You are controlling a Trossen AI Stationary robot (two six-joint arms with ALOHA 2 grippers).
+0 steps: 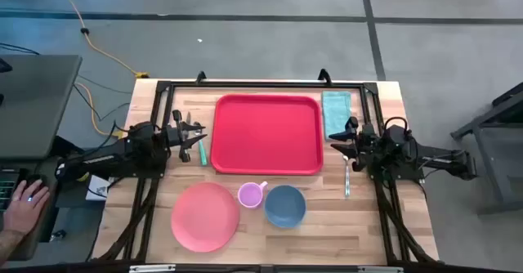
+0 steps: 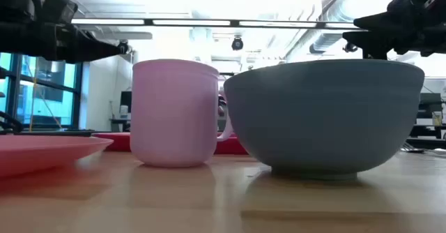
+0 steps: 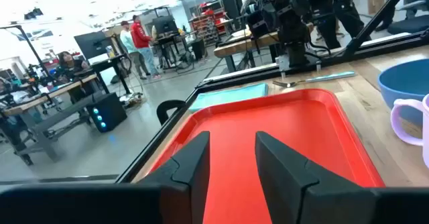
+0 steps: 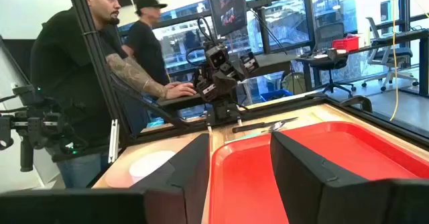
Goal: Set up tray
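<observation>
The red tray (image 1: 267,134) lies flat at the middle of the table toward the far side, with nothing on it. My left gripper (image 1: 198,134) hovers open just off its left rim, pointing across it; in the left wrist view the tray (image 3: 268,130) shows through the gap of my left gripper (image 3: 231,160). My right gripper (image 1: 337,140) is open just off the right rim; its wrist view shows the tray (image 4: 322,150) beyond my right gripper (image 4: 238,163). Neither holds anything.
Near the front edge stand a pink plate (image 1: 205,216), a pink cup (image 1: 251,194) and a blue bowl (image 1: 284,205). A teal napkin (image 1: 336,112) and a silver utensil (image 1: 347,179) lie right of the tray, and more utensils (image 1: 202,150) lie left of it. People stand beyond the left edge.
</observation>
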